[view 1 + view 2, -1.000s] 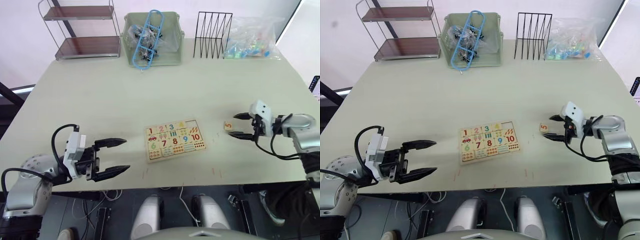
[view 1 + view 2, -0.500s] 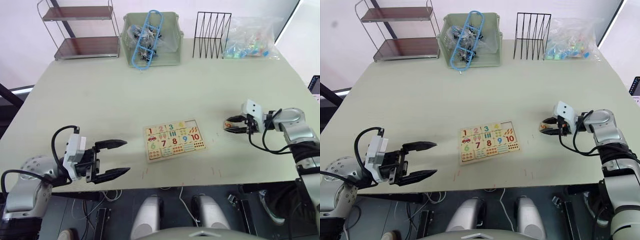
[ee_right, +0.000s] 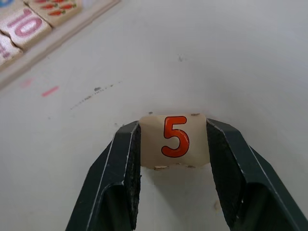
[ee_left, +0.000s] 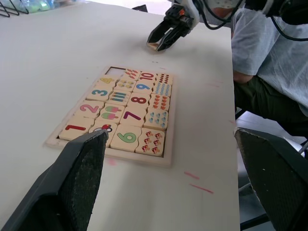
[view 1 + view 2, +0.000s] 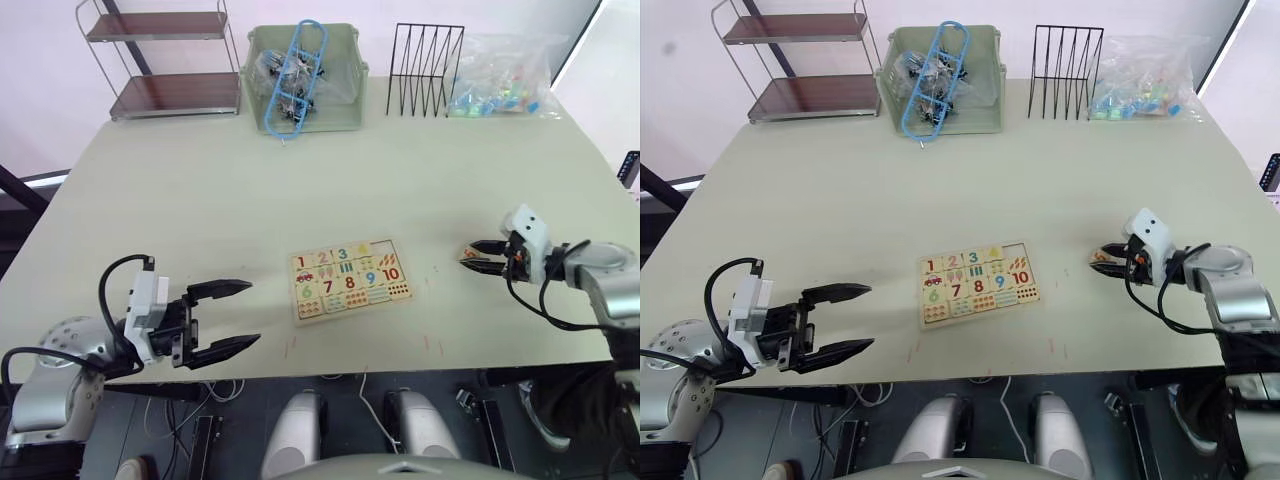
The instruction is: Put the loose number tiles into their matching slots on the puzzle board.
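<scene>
The puzzle board (image 5: 350, 280) lies flat near the table's front centre, its rows filled with numbered tiles. One matching slot (image 4: 115, 71) at the right end of its top row is bare. The only loose number tile I see is a small wood square with an orange 5 (image 3: 174, 139). My right gripper (image 5: 470, 262) is shut on it, right of the board and low over the table. The black fingers (image 3: 122, 173) press its two sides. I cannot tell whether the tile touches the table. My left gripper (image 5: 253, 313) is open and holds nothing, left of the board near the front edge.
Along the far edge stand a two-tier shelf (image 5: 165, 60), a green basket (image 5: 305, 80) with a blue frame, a black wire rack (image 5: 425, 70) and a bag of colourful plastic bits (image 5: 500, 75). A person (image 4: 269, 62) sits beyond the table's front edge, near its right end.
My right gripper, open around the 5 tile a second ago, has shut on it and shifted slightly right and towards the front edge. The left gripper has barely moved.
</scene>
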